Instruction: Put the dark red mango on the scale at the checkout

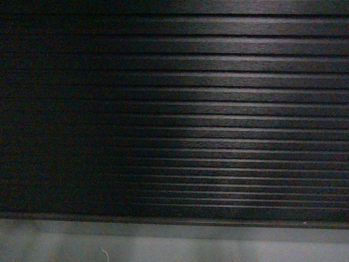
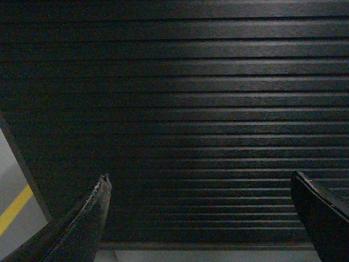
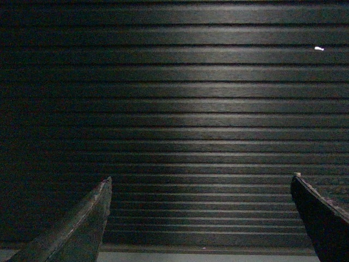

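The dark ribbed front of the checkout point(image 1: 218, 109) fills the head view, close up, with its grey base point(image 1: 163, 243) along the bottom. The same slats fill the left wrist view, checkout point(image 2: 191, 109), and the right wrist view, checkout point(image 3: 191, 109). My left gripper point(image 2: 200, 177) is open, its two dark fingers wide apart with nothing between them. My right gripper point(image 3: 202, 177) is open too and holds nothing. The dark red mango and the scale are out of view. Neither gripper shows in the head view.
At the far left of the left wrist view, grey floor with a yellow line point(image 2: 13, 210) shows past the counter's corner. A small white speck point(image 3: 319, 48) sits on a slat in the right wrist view.
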`<state>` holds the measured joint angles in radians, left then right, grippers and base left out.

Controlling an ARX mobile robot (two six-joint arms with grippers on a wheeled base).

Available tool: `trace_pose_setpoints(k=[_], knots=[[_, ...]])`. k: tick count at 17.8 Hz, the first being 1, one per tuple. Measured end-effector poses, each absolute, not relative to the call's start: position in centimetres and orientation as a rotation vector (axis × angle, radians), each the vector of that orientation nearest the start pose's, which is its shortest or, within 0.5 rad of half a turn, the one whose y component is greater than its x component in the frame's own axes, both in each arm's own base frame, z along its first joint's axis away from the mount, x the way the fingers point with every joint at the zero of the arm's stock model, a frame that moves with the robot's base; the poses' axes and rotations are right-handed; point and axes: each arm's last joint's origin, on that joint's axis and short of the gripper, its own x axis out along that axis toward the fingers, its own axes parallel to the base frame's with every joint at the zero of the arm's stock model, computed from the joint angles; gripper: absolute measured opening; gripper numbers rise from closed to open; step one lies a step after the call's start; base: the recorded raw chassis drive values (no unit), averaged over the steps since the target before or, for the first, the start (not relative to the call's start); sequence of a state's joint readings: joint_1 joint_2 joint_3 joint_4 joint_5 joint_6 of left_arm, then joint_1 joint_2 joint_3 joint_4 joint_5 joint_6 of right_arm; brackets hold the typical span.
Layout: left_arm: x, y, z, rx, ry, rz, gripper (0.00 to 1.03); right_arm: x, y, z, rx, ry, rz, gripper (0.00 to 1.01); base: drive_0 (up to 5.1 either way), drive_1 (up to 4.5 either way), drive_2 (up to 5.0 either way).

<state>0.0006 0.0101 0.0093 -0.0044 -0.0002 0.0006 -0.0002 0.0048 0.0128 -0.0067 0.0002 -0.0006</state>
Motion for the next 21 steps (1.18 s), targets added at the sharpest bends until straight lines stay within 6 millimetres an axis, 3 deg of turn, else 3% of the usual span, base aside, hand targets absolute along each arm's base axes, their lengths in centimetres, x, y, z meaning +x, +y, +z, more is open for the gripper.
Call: trace_pose_setpoints(k=[21], knots=[[9.78,0.01,16.56,0.0,0.004,0.002,0.98,9.72,0.0,16.73,-0.001,-0.006,0.0,0.98,0.0,0.0,0.0]])
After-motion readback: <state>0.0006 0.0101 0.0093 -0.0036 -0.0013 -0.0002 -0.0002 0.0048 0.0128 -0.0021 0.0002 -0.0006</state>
